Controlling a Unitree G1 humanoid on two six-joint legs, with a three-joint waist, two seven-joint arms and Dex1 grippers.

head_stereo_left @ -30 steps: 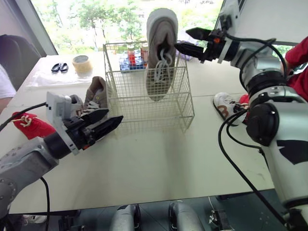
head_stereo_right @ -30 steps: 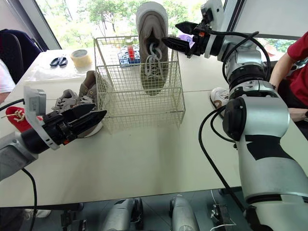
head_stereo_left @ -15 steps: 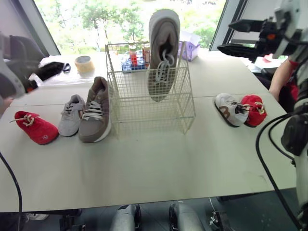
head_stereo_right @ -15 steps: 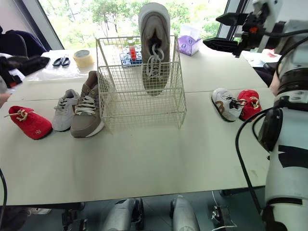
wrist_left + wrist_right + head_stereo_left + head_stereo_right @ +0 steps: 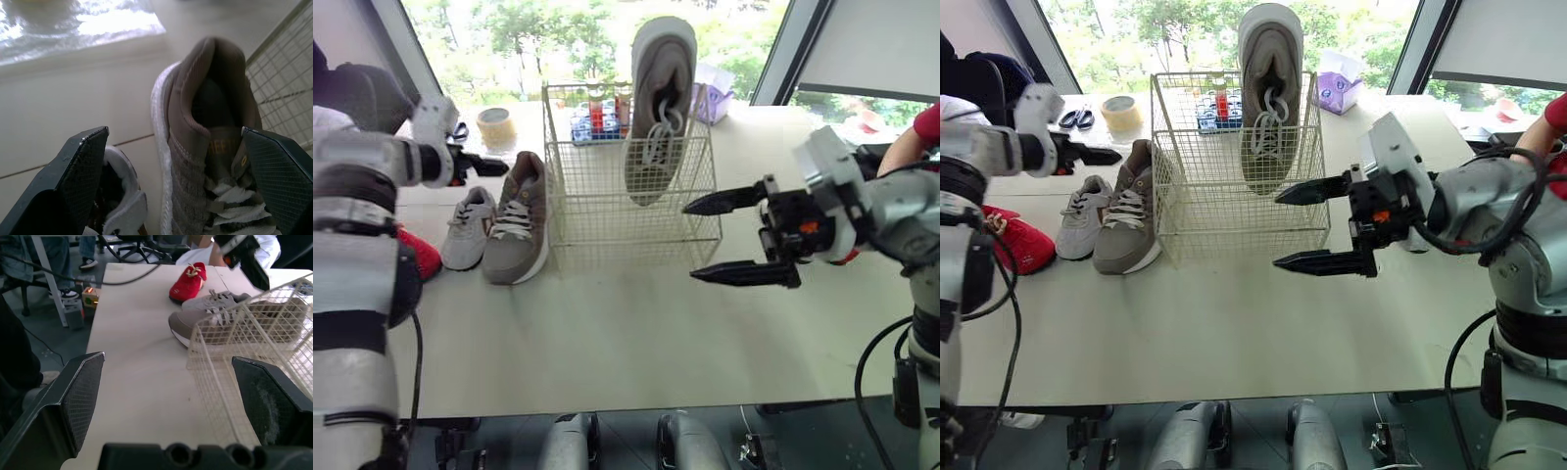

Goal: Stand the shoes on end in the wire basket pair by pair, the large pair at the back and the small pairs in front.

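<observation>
Wire basket (image 5: 1234,211): it sits in the middle of the pale table (image 5: 1234,323), open at the top.
Standing big shoe (image 5: 1268,98): brown-grey. It stands on end in the back right of the basket, toe down, and its heel sticks up over the rim.
Flat big shoe (image 5: 1126,220): the same brown-grey. It lies on its sole just beside the basket's left wall.
Small grey shoe (image 5: 1082,217): it lies right next to the flat big shoe, on the side away from the basket.
Small red shoe (image 5: 1018,245): it lies further left, near the table edge, partly behind the left arm.
Left gripper (image 5: 1114,155): it hangs just left of the heel of the flat big shoe. Its two fingers are spread wide apart. They hold nothing and do not touch the shoe.
Right gripper (image 5: 1277,231): it hangs over the table by the basket's front right corner. Its two fingers are spread wide, one above the other, with nothing between them.
Back of the table: a tape roll (image 5: 1121,111), scissors (image 5: 1075,118), a purple tissue box (image 5: 1337,90) and some bottles (image 5: 1219,106) behind the basket.
Person: a red sleeve (image 5: 1555,113) shows at the far right.
</observation>
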